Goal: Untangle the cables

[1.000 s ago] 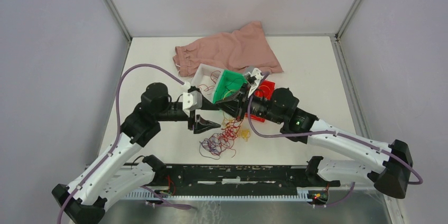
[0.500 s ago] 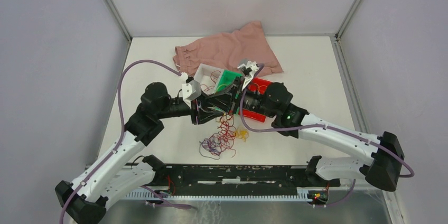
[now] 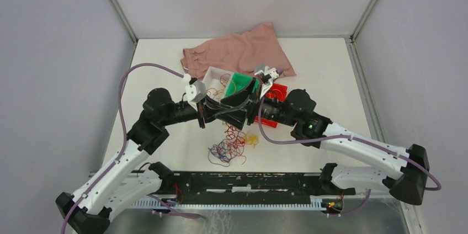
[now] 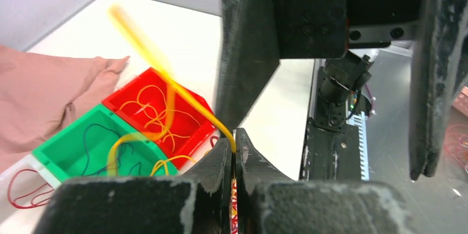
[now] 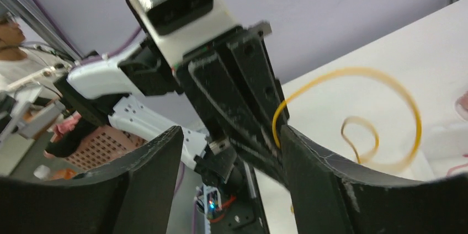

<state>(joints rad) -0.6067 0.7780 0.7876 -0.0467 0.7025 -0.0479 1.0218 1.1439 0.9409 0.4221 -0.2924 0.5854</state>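
The cables (image 3: 232, 145) lie as a loose red, yellow and dark blue clump on the table in front of the arms. My left gripper (image 4: 234, 144) is shut on one yellow cable (image 4: 149, 52), which arcs up and away from its tips. In the top view the left gripper (image 3: 228, 109) meets my right gripper (image 3: 244, 100) above the clump. The right gripper (image 5: 232, 134) is open, its fingers (image 5: 320, 179) straddling the left gripper's jaws. The yellow cable (image 5: 353, 74) curls just past its right finger, and I cannot tell whether it touches that finger.
Three small bins stand behind the grippers: white (image 3: 212, 75), green (image 3: 238, 82) and red (image 3: 276, 93), each holding sorted cable pieces. A pink cloth (image 3: 243, 52) lies at the back. Walls close in the table's left, right and far sides.
The left gripper shut on the yellow cable. The right gripper, shut before, has opened.
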